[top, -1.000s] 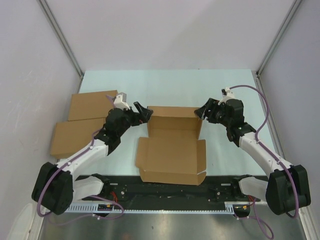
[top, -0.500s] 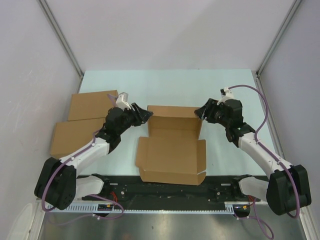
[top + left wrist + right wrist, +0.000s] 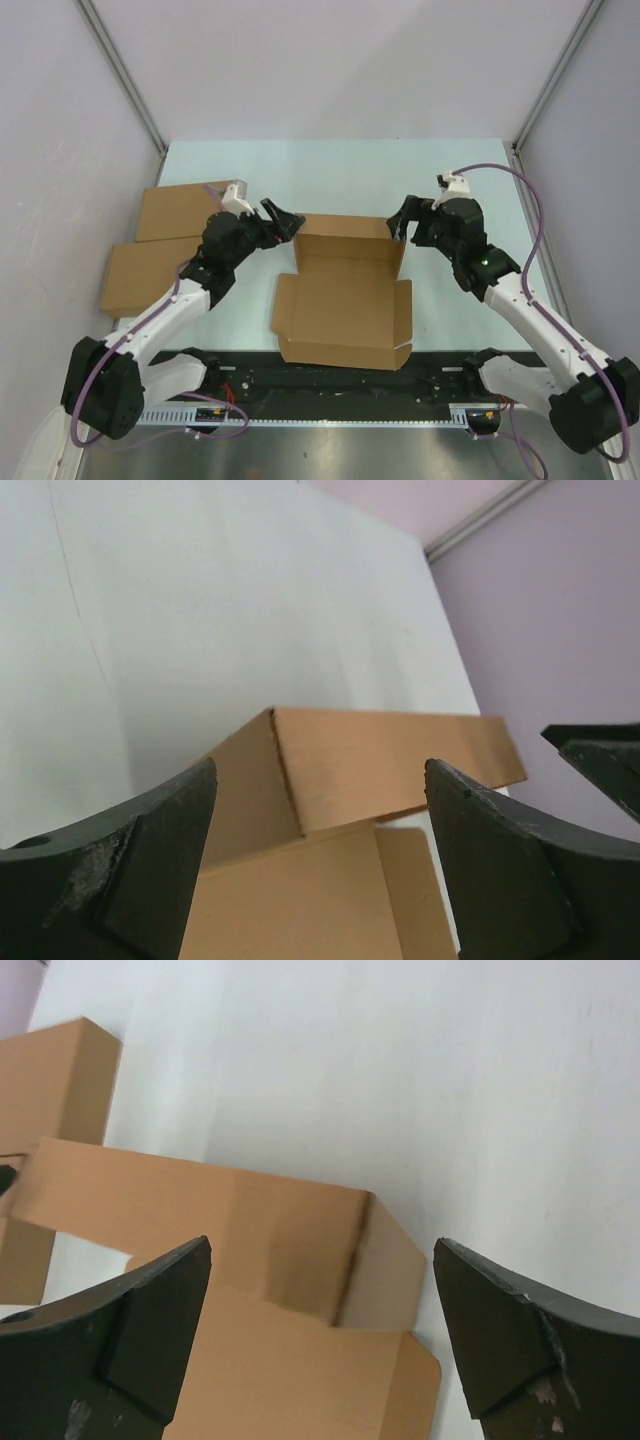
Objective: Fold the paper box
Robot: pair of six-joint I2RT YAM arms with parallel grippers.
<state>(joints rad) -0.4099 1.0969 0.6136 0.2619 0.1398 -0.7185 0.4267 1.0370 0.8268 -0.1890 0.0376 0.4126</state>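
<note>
the paper box (image 3: pixel 345 295) sits near the middle of the table (image 3: pixel 340 165), between my two arms, with its near edge close to the black rail at their bases. it is only partly formed: the far wall stands upright with short side pieces turned toward me, and the wide panel in front of it lies open with its side flaps raised a little. my left gripper (image 3: pixel 283 222) is at the far left corner of that upright wall, jaws spread wide and holding nothing; in the left wrist view the wall's corner shows between the two dark fingers (image 3: pixel 130 860). my right gripper (image 3: pixel 400 222) is at the far right corner, jaws just as wide and also empty, with that corner framed between its fingers (image 3: pixel 130 1330). i cannot tell whether either gripper touches the cardboard. two flat brown boxes (image 3: pixel 165 240) lie at the left side of the table, beyond my left arm.
</note>
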